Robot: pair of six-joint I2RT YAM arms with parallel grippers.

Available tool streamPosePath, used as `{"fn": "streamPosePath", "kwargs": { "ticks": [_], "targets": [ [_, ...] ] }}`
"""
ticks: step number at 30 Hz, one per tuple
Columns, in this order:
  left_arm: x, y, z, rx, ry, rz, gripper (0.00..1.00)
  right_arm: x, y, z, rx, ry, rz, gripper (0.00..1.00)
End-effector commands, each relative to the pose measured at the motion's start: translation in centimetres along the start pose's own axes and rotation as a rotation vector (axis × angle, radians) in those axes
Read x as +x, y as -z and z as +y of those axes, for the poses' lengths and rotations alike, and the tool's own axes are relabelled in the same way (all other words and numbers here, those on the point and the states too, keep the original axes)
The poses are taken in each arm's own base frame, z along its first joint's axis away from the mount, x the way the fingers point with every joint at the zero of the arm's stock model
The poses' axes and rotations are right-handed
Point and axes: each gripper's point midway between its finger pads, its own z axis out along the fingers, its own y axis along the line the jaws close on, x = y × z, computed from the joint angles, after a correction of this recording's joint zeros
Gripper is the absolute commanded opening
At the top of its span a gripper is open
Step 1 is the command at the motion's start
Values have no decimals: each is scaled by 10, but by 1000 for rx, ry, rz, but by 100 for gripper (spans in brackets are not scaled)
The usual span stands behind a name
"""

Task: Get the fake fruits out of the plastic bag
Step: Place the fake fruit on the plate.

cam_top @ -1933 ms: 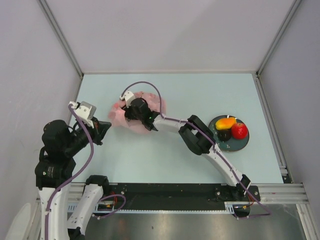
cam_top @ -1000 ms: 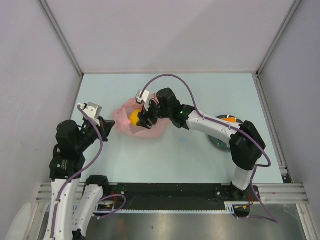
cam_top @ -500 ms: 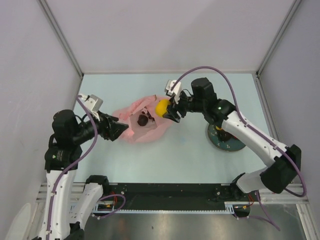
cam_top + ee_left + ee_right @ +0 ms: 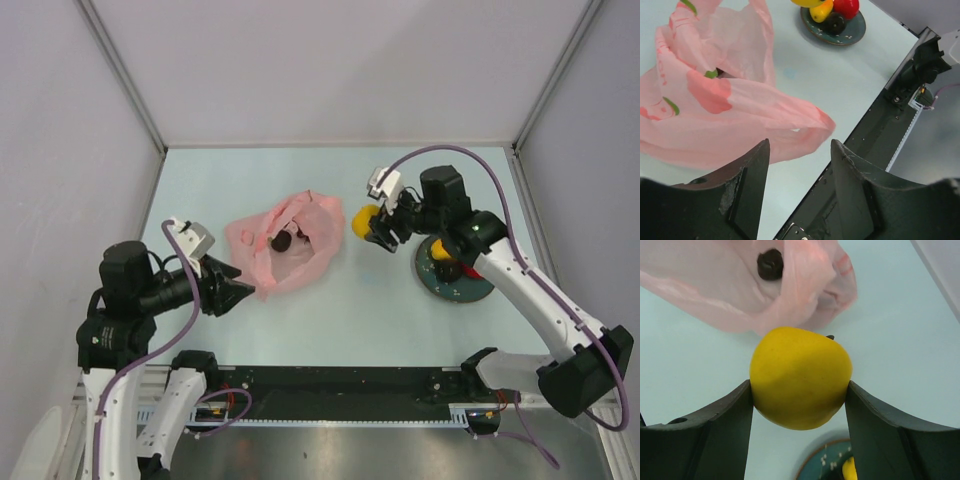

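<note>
Pink bag (image 4: pixel 300 255), red-and-green print but no lettering legible, lay open with a dark fruit (image 4: pixel 283 241) inside, while right gripper (image 4: pixel 798 385) clamped a yellow fruit (image 4: pixel 800 360) between bag and plate (image 4: pixel 470 297), and left gripper (image 4: pixel 238 291), jaws apart and empty, sat just beside the bag's near edge.

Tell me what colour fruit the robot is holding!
The fruit is yellow, clearest in the right wrist view.

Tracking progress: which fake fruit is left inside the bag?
The small dark fruit in the pink bag's mouth. The yellow fruit is in the right gripper; the rest sit on the plate.
</note>
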Motion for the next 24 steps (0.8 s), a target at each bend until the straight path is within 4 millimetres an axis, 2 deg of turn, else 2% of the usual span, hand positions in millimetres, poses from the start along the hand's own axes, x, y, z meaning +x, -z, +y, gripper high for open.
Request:
{"fn": "streamPosePath", "kwargs": {
  "ticks": [1, 3, 4, 5, 6, 8, 9, 10, 13, 14, 18, 24],
  "targets": [
    [2, -6, -12, 112, -57, -5, 58, 33, 31, -4, 58, 15, 81, 7],
    [-4, -14, -9, 119, -96, -41, 60, 46, 40, -9, 94, 47, 113, 7],
    [2, -22, -2, 97, -72, -30, 61, 61, 40, -7, 95, 45, 151, 7],
    [1, -27, -1, 101, -78, -35, 61, 68, 42, -10, 111, 47, 170, 7],
    [-2, -34, -10, 145, -115, -44, 61, 78, 45, -16, 143, 45, 202, 7],
    [6, -46, -12, 164, -112, -32, 60, 92, 49, -29, 194, 22, 239, 6],
    [2, -51, -9, 159, -140, -56, 53, 97, 51, -36, 215, 17, 254, 6],
    [5, -55, -2, 133, -153, -51, 29, 103, 50, -41, 222, 16, 274, 6],
    [7, -64, 18, 53, -189, -18, 0, 127, 51, -55, 238, -4, 347, 6],
    [7, -66, 23, 32, -191, -13, 0, 133, 51, -59, 234, 18, 369, 6],
    [6, -68, 21, 40, -161, -26, 0, 161, 51, -68, 224, 10, 447, 6],
    [8, -67, 25, 13, -148, -42, 0, 185, 39, -62, 190, -43, 507, 7]
  ]
}}
